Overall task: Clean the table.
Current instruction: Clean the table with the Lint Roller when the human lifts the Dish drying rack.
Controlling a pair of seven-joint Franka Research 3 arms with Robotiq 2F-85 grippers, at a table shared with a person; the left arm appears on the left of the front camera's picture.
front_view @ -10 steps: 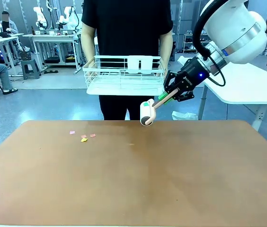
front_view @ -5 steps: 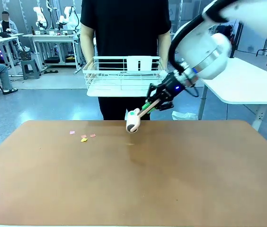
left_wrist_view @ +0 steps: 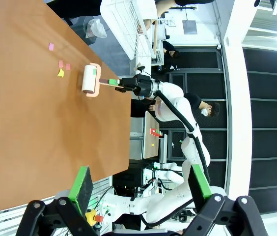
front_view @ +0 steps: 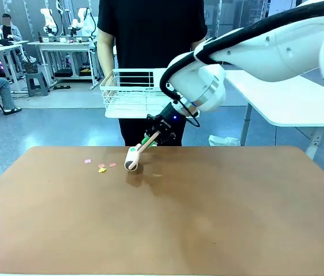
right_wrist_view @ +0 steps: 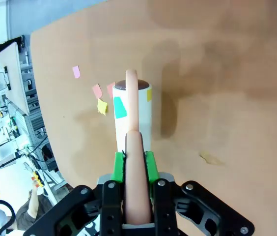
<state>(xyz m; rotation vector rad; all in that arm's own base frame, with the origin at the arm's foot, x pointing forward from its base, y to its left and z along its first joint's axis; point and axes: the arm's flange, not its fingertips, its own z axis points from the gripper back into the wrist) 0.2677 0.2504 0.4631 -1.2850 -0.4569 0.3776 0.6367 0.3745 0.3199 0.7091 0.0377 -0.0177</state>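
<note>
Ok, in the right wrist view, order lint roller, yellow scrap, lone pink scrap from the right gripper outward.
1. lint roller, held in the right gripper.
2. yellow scrap, left of the roller.
3. lone pink scrap, farthest, up-left.

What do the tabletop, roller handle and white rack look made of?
Table: matte reddish-brown leather-like skin, possibly vinyl; soft shadows, no glare.
Roller handle: smooth pale-pink plastic, probably; even moulded curve.
Rack: white-coated wire, likely metal; thin open bars.

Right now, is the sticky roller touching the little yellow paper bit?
Apart. The left wrist view shows a strip of bare brown table between the lint roller and the yellow scrap.
</note>
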